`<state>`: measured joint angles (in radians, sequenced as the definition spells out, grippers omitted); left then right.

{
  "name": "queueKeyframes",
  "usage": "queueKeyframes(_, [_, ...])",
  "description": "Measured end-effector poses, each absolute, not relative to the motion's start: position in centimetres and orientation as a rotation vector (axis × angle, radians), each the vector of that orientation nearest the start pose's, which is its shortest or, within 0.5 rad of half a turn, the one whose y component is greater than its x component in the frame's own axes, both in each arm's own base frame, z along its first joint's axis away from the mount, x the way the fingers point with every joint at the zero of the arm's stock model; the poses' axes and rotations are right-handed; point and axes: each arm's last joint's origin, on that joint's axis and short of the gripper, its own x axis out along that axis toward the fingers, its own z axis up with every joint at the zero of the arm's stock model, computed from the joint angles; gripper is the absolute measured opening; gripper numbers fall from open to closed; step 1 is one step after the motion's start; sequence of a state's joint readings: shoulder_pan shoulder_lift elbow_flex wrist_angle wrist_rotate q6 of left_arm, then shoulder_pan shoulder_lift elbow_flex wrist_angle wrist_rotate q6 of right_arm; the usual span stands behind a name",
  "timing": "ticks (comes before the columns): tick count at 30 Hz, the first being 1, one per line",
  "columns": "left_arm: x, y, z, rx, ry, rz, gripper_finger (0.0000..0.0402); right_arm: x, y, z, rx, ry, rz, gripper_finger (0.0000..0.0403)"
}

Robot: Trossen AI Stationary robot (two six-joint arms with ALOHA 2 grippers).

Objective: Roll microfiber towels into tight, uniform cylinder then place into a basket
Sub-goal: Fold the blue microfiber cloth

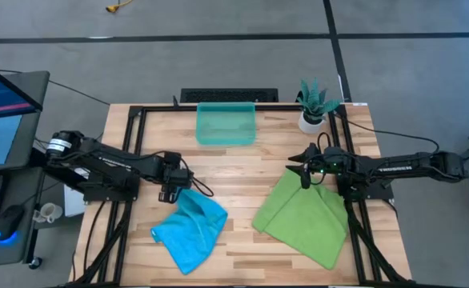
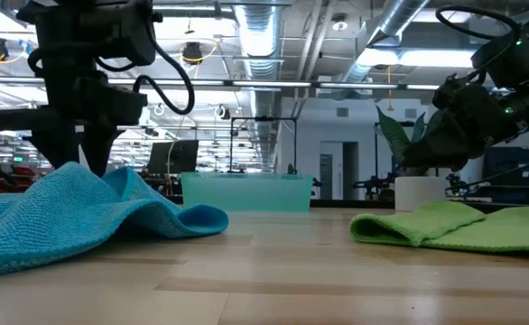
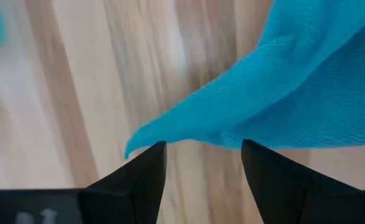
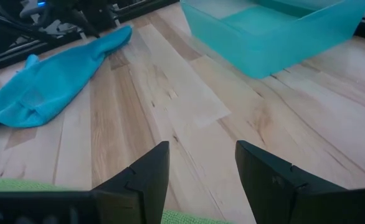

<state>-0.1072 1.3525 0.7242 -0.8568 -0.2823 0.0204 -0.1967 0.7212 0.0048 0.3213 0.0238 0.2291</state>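
The sky-blue towel (image 1: 190, 228) lies crumpled on the wood at the near left, its far corner (image 3: 132, 146) raised in a fold. My left gripper (image 1: 169, 194) points down over that corner, open, with both fingers on the same side of the towel's edge (image 3: 202, 149). The lime-green towel (image 1: 302, 216) lies folded and flat at the near right. My right gripper (image 1: 304, 180) hovers open over its far corner, aimed toward the table's left, with nothing between its fingers (image 4: 201, 152). The teal basket (image 1: 226, 124) stands at the table's far middle. My left gripper comes from above at the blue towel's far corner edge (image 3: 170, 134). The edge runs just beyond the two open fingertips. I cannot tell whether the fingers touch the cloth.
A white pot with a green plant (image 1: 313, 108) stands right of the basket. Black frame rails (image 1: 130, 136) run along the table's sides and far edge. Bare wood (image 1: 238, 180) lies between the two towels and in front of the basket.
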Motion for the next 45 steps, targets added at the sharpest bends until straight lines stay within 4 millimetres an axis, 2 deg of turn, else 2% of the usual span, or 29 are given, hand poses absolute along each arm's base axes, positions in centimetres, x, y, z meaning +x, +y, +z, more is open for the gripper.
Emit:
queueKeyframes(8, [20.5,-1.3,16.8,0.387,1.477,0.086,0.0200,13.2,-2.7,12.5,0.259,0.371,-0.263,0.0207])
queueKeyframes(15, [21.4,-1.1,15.1,0.483,1.511,0.157,0.0200,13.2,-2.7,12.5,0.259,0.370,-0.262,0.0207])
queueKeyframes(26, [21.7,-1.1,14.8,0.477,1.501,0.196,0.0197,13.2,-2.7,12.5,0.259,0.372,-0.262,0.0207])
queueKeyframes(31, [22.1,-1.2,14.8,0.462,1.459,0.200,0.0151,13.2,-2.7,12.4,0.259,0.375,-0.263,0.0207])
queueKeyframes(40, [22.0,-1.4,14.7,0.258,1.455,0.228,0.0012,13.2,-2.7,12.4,0.260,0.374,-0.263,0.0207])
queueKeyframes(45, [22.0,-1.7,14.7,0.059,1.437,0.319,0.0010,13.2,-2.7,12.4,0.260,0.375,-0.263,0.0207])
